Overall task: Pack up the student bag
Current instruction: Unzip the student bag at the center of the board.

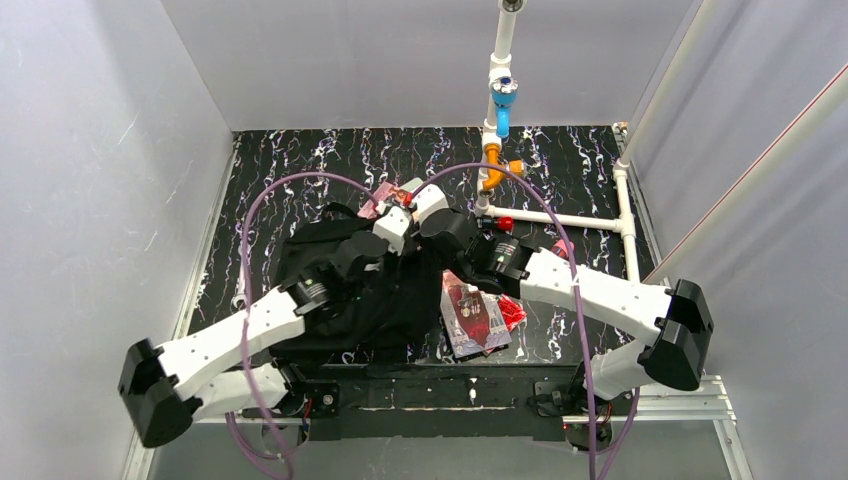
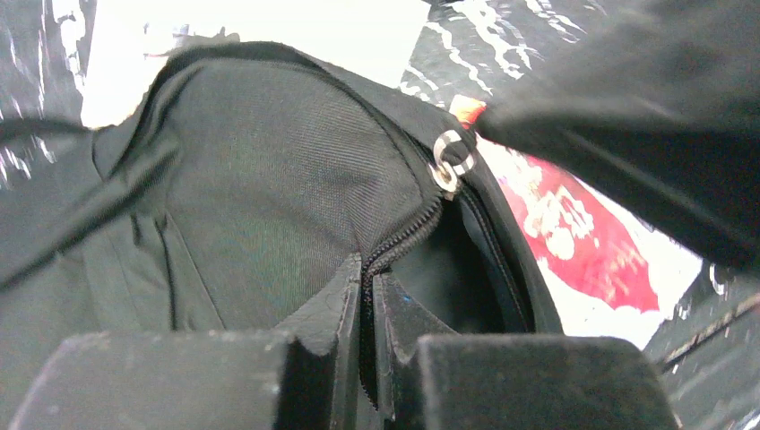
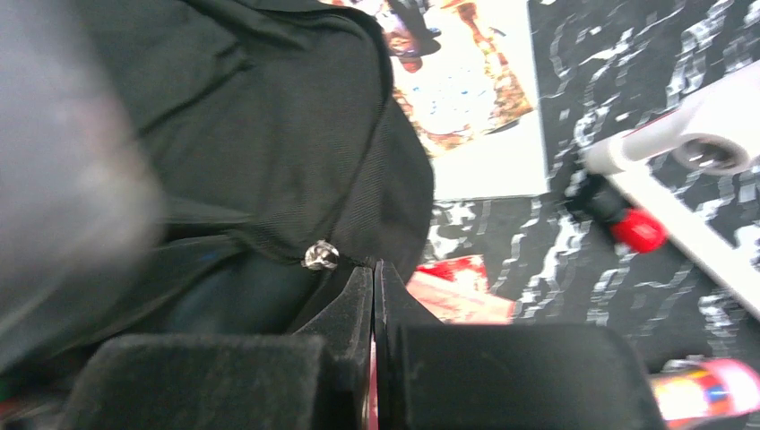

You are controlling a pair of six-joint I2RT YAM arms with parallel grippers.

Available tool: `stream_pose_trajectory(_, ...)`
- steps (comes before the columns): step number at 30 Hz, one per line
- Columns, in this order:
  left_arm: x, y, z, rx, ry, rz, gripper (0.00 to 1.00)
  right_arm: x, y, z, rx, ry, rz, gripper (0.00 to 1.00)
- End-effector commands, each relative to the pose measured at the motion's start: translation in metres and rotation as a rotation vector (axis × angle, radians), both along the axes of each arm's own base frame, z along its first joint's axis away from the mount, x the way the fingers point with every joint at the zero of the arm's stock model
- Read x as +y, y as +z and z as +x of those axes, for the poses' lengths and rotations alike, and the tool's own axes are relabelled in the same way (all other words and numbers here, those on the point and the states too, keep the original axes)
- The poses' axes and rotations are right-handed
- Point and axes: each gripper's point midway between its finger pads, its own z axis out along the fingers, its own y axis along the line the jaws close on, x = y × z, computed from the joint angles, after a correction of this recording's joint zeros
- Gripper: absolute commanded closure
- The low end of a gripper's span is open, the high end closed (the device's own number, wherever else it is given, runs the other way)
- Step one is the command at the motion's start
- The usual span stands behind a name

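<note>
near cam: left claw [image 2: 367, 282] clamped on the zip tape of the student bag [image 2: 269, 179], right where the opening splits; metal slider [image 2: 451, 163] just beyond the tips
right claw: [image 3: 374, 278] pinched closed on the rim seam beside a slider, thin bite of fabric by the look of it
bag position: lying mid-surface [image 1: 560, 170] between both arms, mouth partly open
handling: limp woven fabric, no stiffness, likely light; mouth will probably sag shut unless both rims are held apart
hold points: zip tape or rim seam, not the flat panels
around: red-and-white packets [image 1: 478, 318] just right of the bag; white pipe frame [image 1: 560, 218] beyond
</note>
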Motion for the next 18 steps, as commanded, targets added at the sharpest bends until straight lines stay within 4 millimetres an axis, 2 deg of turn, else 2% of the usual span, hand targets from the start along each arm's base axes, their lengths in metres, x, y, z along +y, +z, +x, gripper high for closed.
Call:
stream_pose_trajectory(1,0.014,0.022,-0.034,-0.151,-0.328,0.104,1.00,-0.033,0.038,0.033,-0.272,-0.027,-0.245,0.99)
stream_pose_trajectory(3,0.012,0.023,-0.052,-0.174,-0.436,0.086,1.00,-0.028,0.036,0.037,-0.291,0.022,-0.311,0.99)
stream_pose_trajectory(6,0.011,0.025,-0.066,-0.206,-0.512,0.044,1.00,-0.019,0.036,0.043,-0.319,0.049,-0.344,0.99)
stream_pose_trajectory(13,0.011,0.017,-0.083,-0.184,-0.597,0.057,1.00,0.000,0.035,0.062,-0.332,0.011,-0.387,0.99)
stream_pose_trajectory(15,0.010,0.021,-0.086,-0.201,-0.613,0.052,1.00,0.006,0.035,0.069,-0.332,-0.007,-0.387,0.99)
stream_pose_trajectory(18,0.013,0.032,-0.087,-0.252,-0.610,0.033,1.00,0.002,0.026,0.091,-0.283,-0.042,-0.340,0.99)
